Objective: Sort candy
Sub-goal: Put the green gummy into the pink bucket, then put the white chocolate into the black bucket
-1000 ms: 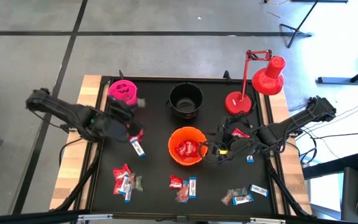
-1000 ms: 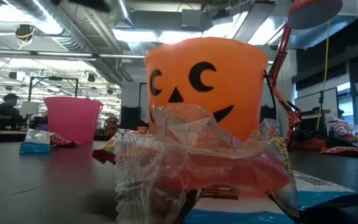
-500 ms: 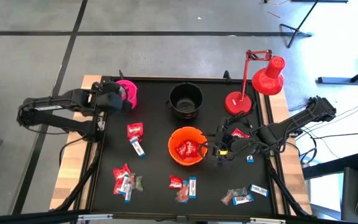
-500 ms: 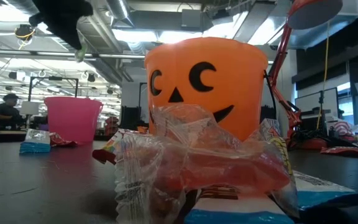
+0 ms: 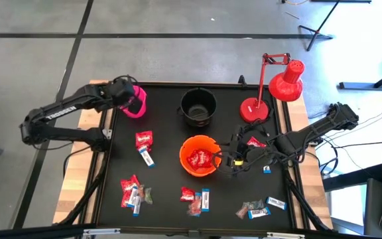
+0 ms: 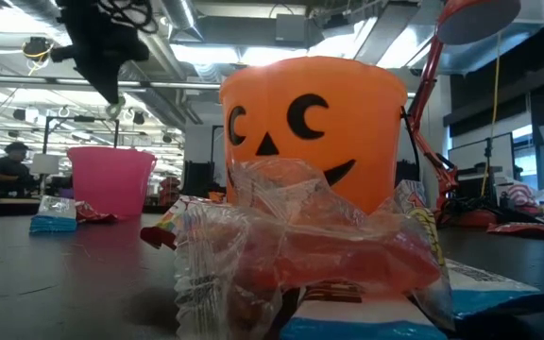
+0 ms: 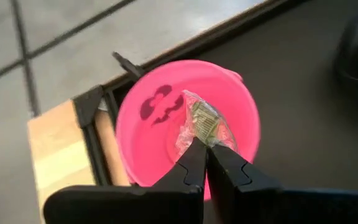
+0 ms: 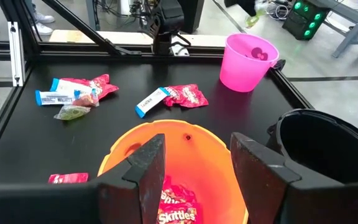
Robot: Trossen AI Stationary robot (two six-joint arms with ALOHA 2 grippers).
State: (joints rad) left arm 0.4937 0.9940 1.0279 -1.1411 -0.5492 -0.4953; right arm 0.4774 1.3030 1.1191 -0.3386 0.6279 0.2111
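The bench (image 5: 164,133) carries three buckets and a red desk lamp (image 5: 270,89). The lamp stands by the far right corner, its head leaning out past the right edge. The black bucket (image 5: 198,107) sits near the middle of the far edge, the orange bucket (image 5: 199,155) about mid-bench just in front of it, and the pink bucket (image 5: 135,101) close to the far left corner.

The left arm reaches in over the left edge, and the left gripper (image 7: 206,148) hangs above the pink bucket's mouth, its fingers pinched together on a small greenish wrapped candy (image 7: 204,121) in clear crinkled film. In the low view that piece shows above the pink bucket's rim, clear of it.

The right gripper (image 8: 191,168) waits low beside the orange bucket, on its right-edge side, jaws spread apart with nothing between them. Red packets (image 8: 178,207) lie inside the orange bucket.

The rest of the candy is scattered on the bench. A red packet (image 5: 144,139) and a blue-and-white bar (image 5: 147,158) lie between the pink and orange buckets. Along the near edge sit three small heaps: one toward the left corner (image 5: 133,192), one in the middle (image 5: 195,198), one toward the right corner (image 5: 260,208). Another red packet (image 5: 255,142) lies under the right arm, near the lamp's base.
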